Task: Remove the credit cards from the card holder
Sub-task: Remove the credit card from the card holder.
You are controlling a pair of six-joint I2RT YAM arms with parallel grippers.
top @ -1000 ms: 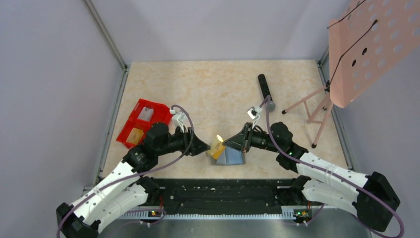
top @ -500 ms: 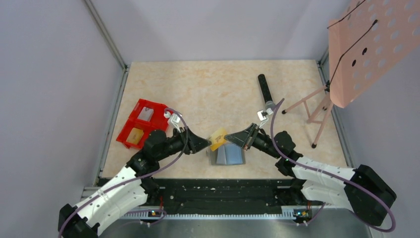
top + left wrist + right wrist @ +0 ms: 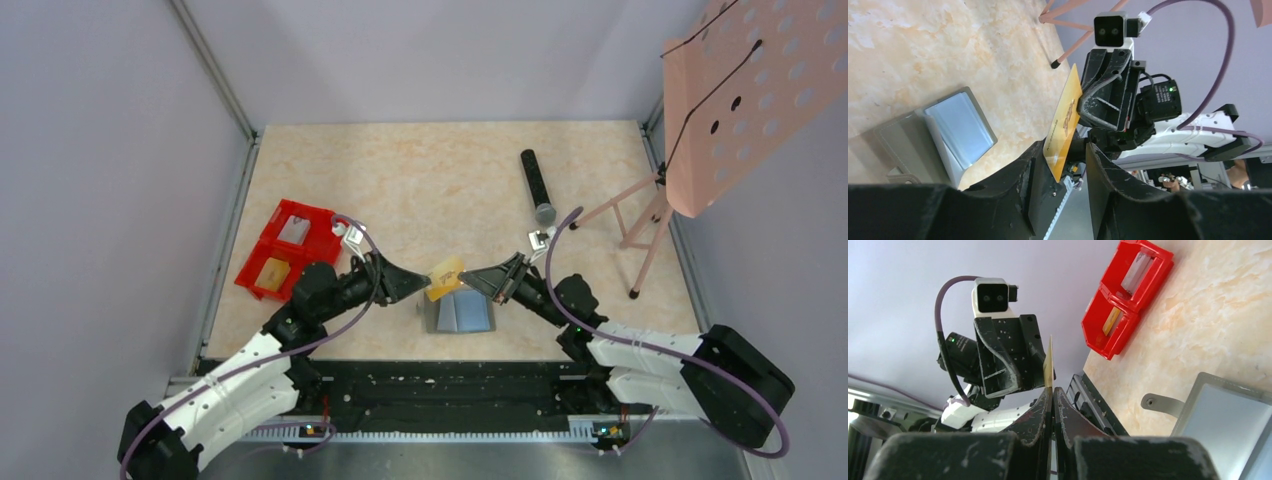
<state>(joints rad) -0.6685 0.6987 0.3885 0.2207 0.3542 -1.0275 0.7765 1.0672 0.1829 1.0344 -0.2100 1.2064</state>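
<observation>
Right now you are mid-handover. Your right claw [image 3: 1052, 390] is pinched tight on one end of the yellow plastic credit card [image 3: 1065, 120], held in the air. Your left claw [image 3: 1063, 152] straddles the other end, jaws apart and not gripping. Next, I judge, the left must close firmly before the right lets go, or the card may drop. The flat grey bifold card holder [image 3: 460, 314] lies open on the tabletop [image 3: 430, 180] below, mid near edge, pale blue-grey panels up.

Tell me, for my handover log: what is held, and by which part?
The right pincer pinches the yellow card by one edge; the left pincer straddles the opposite edge, jaws apart.
</observation>
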